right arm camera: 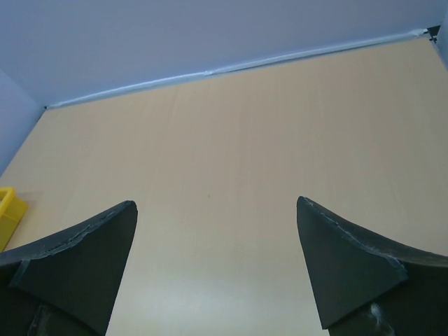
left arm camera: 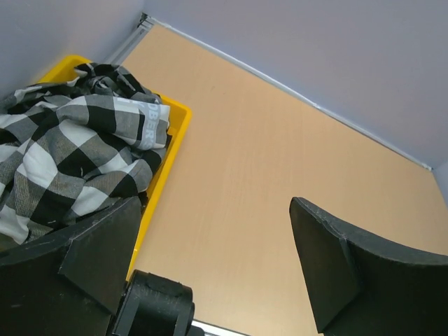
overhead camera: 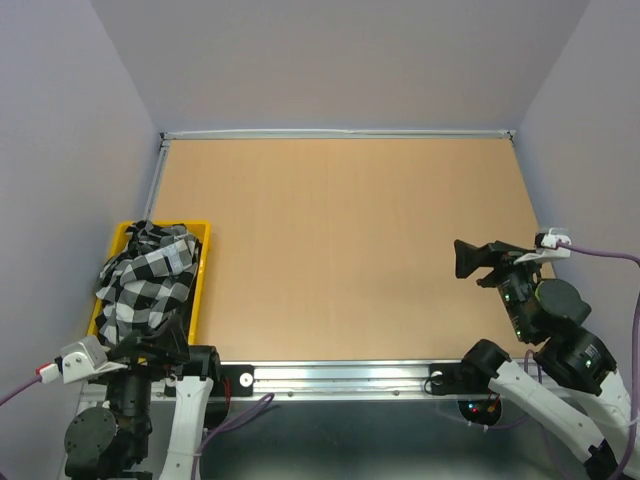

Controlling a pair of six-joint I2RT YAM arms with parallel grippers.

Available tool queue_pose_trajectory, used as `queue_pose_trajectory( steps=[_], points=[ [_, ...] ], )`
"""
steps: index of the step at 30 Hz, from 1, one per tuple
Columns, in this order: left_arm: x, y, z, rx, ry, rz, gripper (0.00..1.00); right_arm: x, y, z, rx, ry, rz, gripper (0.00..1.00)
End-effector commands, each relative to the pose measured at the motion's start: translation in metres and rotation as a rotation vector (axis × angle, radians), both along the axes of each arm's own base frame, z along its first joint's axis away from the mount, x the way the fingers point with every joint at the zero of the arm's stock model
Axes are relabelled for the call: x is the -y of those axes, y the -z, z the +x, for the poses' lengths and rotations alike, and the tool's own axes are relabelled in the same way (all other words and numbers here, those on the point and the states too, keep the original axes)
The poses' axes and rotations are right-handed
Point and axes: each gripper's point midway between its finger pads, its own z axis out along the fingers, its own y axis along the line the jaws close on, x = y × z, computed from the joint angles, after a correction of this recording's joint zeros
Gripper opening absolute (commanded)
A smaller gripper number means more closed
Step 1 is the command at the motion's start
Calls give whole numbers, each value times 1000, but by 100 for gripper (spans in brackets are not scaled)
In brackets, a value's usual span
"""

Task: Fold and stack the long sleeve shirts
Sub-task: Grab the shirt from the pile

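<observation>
A black-and-white check long sleeve shirt (overhead camera: pixel 145 280) lies bunched in a yellow bin (overhead camera: pixel 204 262) at the table's left edge. In the left wrist view the same check shirt (left arm camera: pixel 77 164) fills the bin (left arm camera: pixel 175 129), its lettered band on top. The plain black shirt is partly visible under the check one. My left gripper (overhead camera: pixel 168 338) hovers at the bin's near end, open and empty; in its wrist view the left gripper (left arm camera: pixel 213 206) spans bare table. My right gripper (overhead camera: pixel 468 258) stands open over the right side, and the right gripper (right arm camera: pixel 217 204) holds nothing.
The tan table (overhead camera: pixel 350 240) is bounded by grey walls at the back and sides, with a metal rail (overhead camera: pixel 340 376) along the near edge. A corner of the yellow bin (right arm camera: pixel 8 210) shows at the left of the right wrist view.
</observation>
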Motion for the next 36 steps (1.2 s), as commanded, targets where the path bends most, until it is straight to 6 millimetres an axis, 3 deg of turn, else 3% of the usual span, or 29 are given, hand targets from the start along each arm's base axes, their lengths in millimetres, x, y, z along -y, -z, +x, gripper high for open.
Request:
queue_pose_trajectory(
  steps=[1,10,14,19,25,30,34,36],
  points=[
    [0,-2,12,-24,-6,-19,99,-14,18,5,-42,-44,-22,100],
    [-9,-2,43,-114,-76,-47,99,-43,23,1,-79,-183,11,100],
    [-9,0,74,-168,-93,-76,99,-54,19,4,-101,-221,11,100],
    [-7,39,116,-349,-130,-146,99,-79,11,3,-130,-337,-11,100],
    [-42,83,143,-510,-358,-82,99,-101,8,5,-192,-406,23,100],
    [-42,98,186,-571,-385,-107,99,-120,22,-1,-252,-498,36,100],
    [-62,94,207,-531,-493,-115,99,-124,33,-3,-282,-513,36,100],
    [-71,106,216,-558,-527,-124,99,-124,33,-2,-284,-510,37,100]
  ],
)
